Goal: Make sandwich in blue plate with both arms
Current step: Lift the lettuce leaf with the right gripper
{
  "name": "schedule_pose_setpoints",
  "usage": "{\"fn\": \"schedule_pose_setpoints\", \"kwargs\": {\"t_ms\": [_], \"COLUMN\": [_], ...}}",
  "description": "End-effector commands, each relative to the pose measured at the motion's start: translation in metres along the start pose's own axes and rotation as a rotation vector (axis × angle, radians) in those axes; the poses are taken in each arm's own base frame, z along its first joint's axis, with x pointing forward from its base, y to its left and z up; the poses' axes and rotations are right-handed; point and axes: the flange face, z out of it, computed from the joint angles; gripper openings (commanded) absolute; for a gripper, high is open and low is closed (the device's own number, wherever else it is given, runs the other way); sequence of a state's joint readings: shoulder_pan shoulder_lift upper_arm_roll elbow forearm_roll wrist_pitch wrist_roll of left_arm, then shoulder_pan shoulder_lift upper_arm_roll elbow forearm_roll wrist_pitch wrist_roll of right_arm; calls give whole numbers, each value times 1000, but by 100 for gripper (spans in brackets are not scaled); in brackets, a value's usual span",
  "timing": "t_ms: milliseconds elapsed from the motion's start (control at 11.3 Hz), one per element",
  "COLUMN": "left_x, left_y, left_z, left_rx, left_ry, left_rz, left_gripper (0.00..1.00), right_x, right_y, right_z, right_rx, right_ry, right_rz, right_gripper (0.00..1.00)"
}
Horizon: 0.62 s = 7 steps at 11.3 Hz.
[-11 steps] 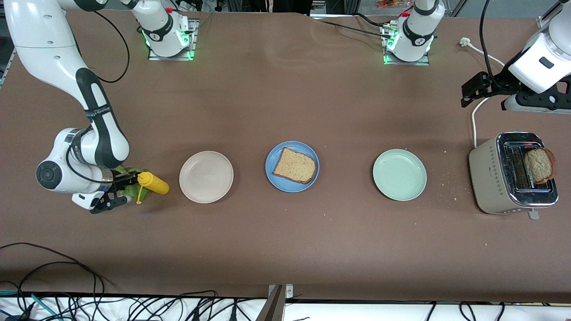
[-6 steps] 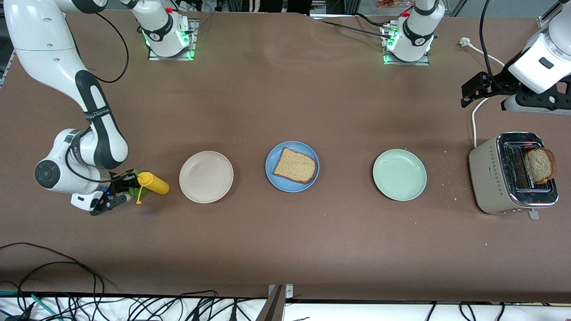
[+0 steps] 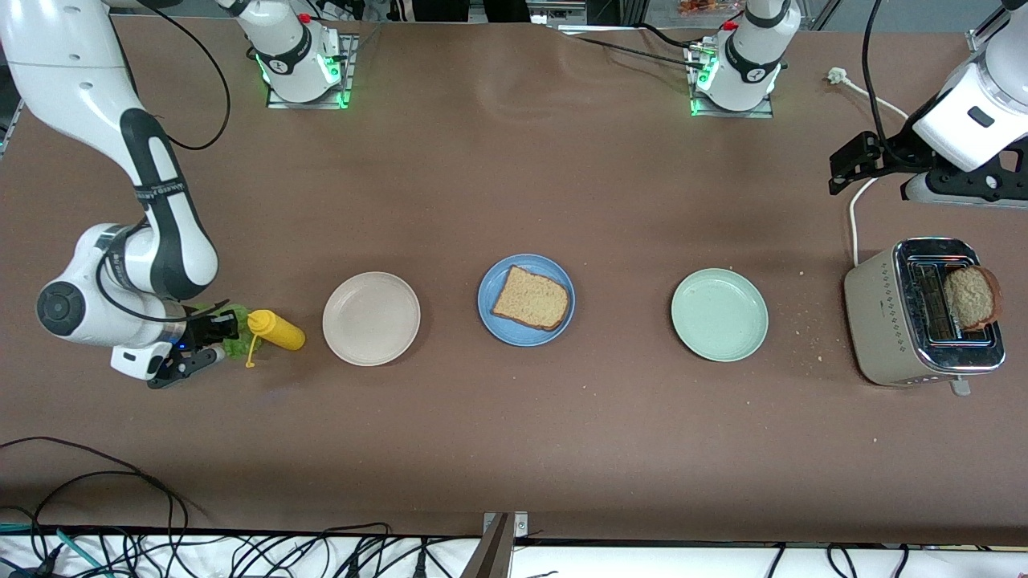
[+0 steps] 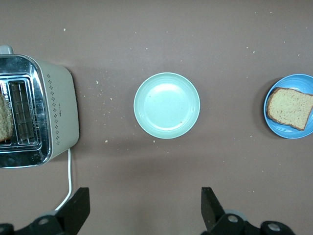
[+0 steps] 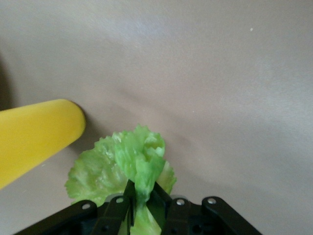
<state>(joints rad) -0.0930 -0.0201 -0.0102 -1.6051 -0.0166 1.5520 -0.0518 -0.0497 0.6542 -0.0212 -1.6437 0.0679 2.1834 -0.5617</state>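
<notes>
Three plates in a row along the table, with the toaster at the left arm's end and the lettuce at the right arm's end.

The blue plate (image 3: 526, 299) sits in the middle with a bread slice (image 3: 531, 299) on it, between the cream-white plate (image 3: 371, 319) toward the right arm's end and the pale green plate (image 3: 720, 315) toward the left arm's end. A second bread slice (image 3: 972, 297) stands in the toaster (image 3: 923, 311). The lettuce leaf (image 5: 128, 165) sits pinched between the right gripper (image 5: 142, 200) fingers, with the mustard bottle (image 3: 275, 330) just beside them, toward the cream-white plate. The left gripper (image 4: 144, 210) hangs over bare table near the toaster, nothing between its fingers.
</notes>
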Motion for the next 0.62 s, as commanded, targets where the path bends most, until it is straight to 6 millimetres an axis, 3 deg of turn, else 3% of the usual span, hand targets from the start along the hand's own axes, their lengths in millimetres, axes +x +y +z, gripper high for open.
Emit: {"fn": "schedule_pose_setpoints", "kwargs": {"t_ms": [0,531], "left_x": [1,2], "left_y": [1,0], "left_z": [2,3], "left_rx": [-29,-29], "left_ry": [-23,-26], "left_rz": [11,9], "left_gripper": [100,100], "right_x": [-10,-42], "right_y": [-16,-49], "right_z": [-66,-186], "right_rx": [21,33], "right_ry": [8,3], "right_rz": [-22,-27], "right_gripper": [0,0]}}
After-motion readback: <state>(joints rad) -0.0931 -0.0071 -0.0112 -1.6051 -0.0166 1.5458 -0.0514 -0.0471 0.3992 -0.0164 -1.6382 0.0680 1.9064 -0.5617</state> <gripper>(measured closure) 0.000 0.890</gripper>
